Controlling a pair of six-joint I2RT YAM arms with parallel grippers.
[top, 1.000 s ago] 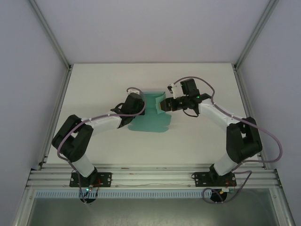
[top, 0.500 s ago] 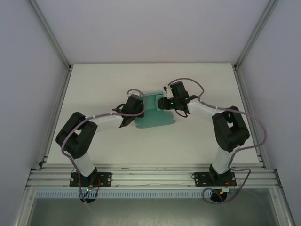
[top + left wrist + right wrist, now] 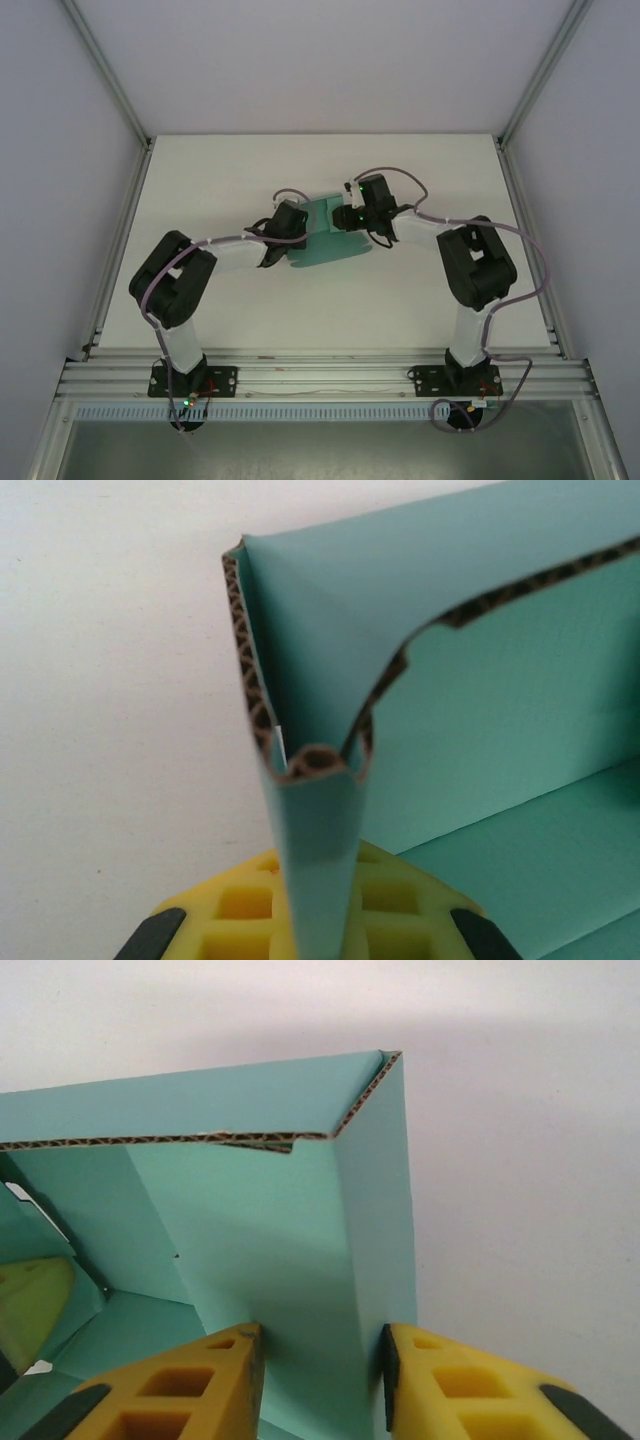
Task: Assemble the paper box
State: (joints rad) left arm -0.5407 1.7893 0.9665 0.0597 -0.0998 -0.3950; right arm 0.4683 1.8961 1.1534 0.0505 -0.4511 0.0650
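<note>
Here paper box [image 3: 330,238] half-folded, long axis left-right, open side up

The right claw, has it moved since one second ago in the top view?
Yes. The right claw has moved left and slightly toward the table's far edge, over the teal paper box.

Table [image 3: 200,170]: white, plain top, filling the middle of the top view between grey side walls; metal rails run along its near edge at the bottom of the frame.
Box [image 3: 325,240]: teal-green corrugated card, lying on the table just above the frame's centre; base flat on the surface, side walls folded up.
Box edges: brown fluting shows along the cut edges in both wrist views.
Table around box: bare white surface on all sides.
</note>
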